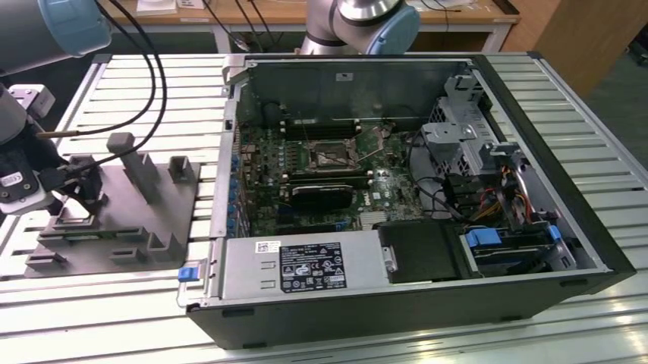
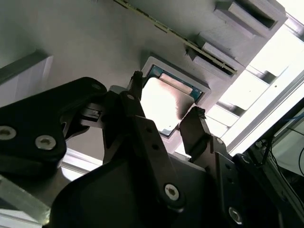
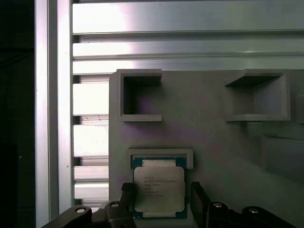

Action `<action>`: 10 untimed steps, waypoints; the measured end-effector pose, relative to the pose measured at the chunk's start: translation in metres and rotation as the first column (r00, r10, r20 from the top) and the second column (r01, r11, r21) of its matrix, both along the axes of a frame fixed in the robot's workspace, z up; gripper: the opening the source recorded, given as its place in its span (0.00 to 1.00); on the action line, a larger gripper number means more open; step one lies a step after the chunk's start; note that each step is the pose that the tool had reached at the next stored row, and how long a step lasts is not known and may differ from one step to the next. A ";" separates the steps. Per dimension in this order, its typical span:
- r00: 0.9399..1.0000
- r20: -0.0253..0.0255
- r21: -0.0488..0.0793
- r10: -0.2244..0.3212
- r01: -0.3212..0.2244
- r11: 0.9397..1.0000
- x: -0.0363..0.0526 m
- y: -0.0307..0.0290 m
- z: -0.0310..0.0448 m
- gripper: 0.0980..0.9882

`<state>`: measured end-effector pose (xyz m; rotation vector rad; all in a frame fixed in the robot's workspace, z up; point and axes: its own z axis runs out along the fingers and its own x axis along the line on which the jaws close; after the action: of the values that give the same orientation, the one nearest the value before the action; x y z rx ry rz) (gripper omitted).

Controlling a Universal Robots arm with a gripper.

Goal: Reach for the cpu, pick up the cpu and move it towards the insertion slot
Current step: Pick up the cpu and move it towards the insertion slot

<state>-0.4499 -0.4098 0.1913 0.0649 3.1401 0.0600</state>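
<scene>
Closest to the lens, the gripper (image 3: 161, 186) hangs low over the grey fixture plate (image 3: 209, 142). Its two black fingers (image 3: 198, 204) are spread wide, one on each side of the cpu (image 3: 159, 192). In both wrist views a finger stands just beside each of two opposite edges, and nothing is clamped yet. That stance looks chosen so the grip falls on the chip's thin side edges rather than on its lid. The cpu lies flat, silver lid up, in a shallow nest on the plate, with a raised grey lip (image 3: 161, 153) wrapping the edge away from the gripper's body. I judge the lip is there to keep the chip in a known position and stop it sliding, while the two flanking edges are left free for the fingers. Being almost square, the chip has hardly any long axis; if one side is longer, it runs between the fingers toward the lip, and the lines of print on the lid run crosswise, finger to finger. In the exterior view the plate sits on the slatted table (image 1: 121, 303) at the exterior view's left, outside the open computer case (image 1: 582, 227). The insertion slot (image 1: 329, 156) lies on the board inside that case, well apart from the chip, so the reach looks about done and the lift not begun.
</scene>
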 end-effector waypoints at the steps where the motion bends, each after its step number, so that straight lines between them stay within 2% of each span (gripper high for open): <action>1: 1.000 0.000 0.000 0.000 0.000 1.000 0.0000 0.0000 0.0000 0.55; 4: 1.000 0.000 0.000 0.000 0.000 1.000 0.0000 0.0000 -0.0001 0.56; 5: 1.000 0.000 0.000 0.000 0.000 1.000 0.0000 0.0000 -0.0009 0.63; 10: 1.000 0.000 0.000 0.026 -0.026 1.000 0.0000 0.0000 -0.0047 0.63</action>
<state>-0.4499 -0.4098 0.1866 0.0233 3.1410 0.0601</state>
